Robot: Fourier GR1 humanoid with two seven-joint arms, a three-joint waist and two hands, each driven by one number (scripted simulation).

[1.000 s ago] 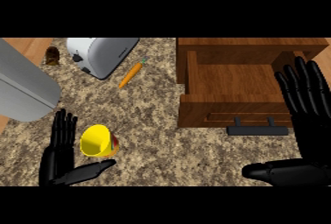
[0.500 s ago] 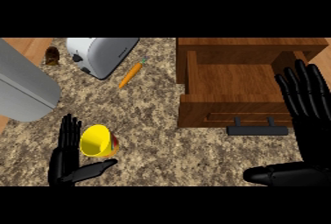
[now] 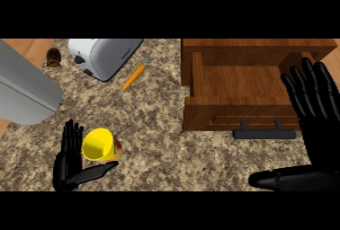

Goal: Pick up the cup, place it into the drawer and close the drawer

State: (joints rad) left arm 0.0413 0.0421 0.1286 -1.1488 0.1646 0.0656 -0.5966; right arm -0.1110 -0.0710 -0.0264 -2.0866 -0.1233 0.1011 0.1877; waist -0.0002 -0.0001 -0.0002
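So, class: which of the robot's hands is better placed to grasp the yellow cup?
The left hand: its open fingers and thumb flank the yellow cup. The right hand rests open by the wooden drawer.

The small upright cup (image 3: 100, 144) is bright yellow with a red band. The slim carrot (image 3: 133, 77) is orange. The open wooden drawer (image 3: 252, 87) is reddish brown with a black handle (image 3: 263, 134). The stone counter (image 3: 163, 139) is speckled brown and grey.
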